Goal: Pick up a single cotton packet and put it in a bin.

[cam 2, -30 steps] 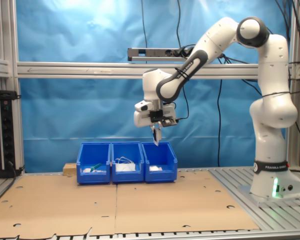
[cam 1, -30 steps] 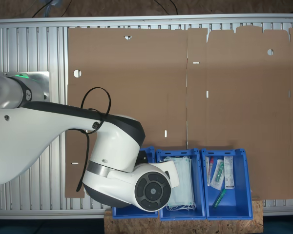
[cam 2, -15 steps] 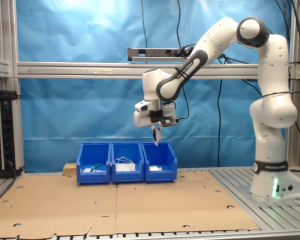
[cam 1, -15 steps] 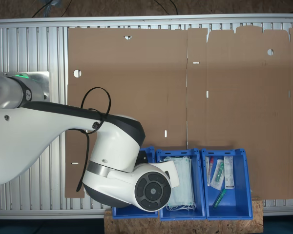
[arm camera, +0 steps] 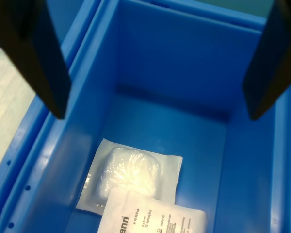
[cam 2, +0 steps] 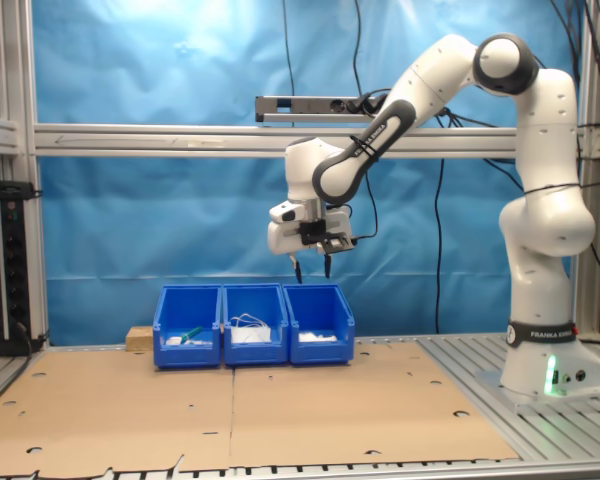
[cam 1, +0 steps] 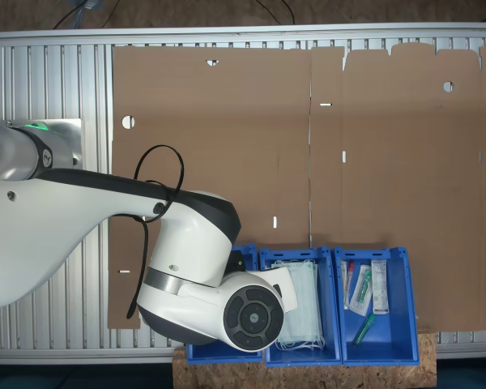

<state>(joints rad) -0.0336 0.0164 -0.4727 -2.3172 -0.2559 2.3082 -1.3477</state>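
Note:
In the wrist view the cotton packet [arm camera: 153, 216], flat and white with grey print, lies on the floor of a blue bin [arm camera: 184, 82]. It partly overlaps a plain white packet with a puffy centre [arm camera: 131, 170]. My gripper [arm camera: 157, 115] hangs open straight above them, its two dark fingers [arm camera: 36, 53] wide apart with nothing between. In the second exterior view the gripper [cam 2: 311, 268] is open a little above the bin [cam 2: 320, 312] at the right end of the row. In the first exterior view the arm covers most of this bin [cam 1: 202, 354].
A middle bin with pale green face masks [cam 1: 304, 304] and an end bin with tubes and packets [cam 1: 373, 300] stand side by side with the first. Brown cardboard sheets [cam 1: 308, 146] cover the table. A chipboard block [cam 2: 138, 338] sits beside the row.
The gripper was shut on a white packet hanging from its fingertips; now the fingers have opened and the packet lies in the bin below. The arm has stayed in place.

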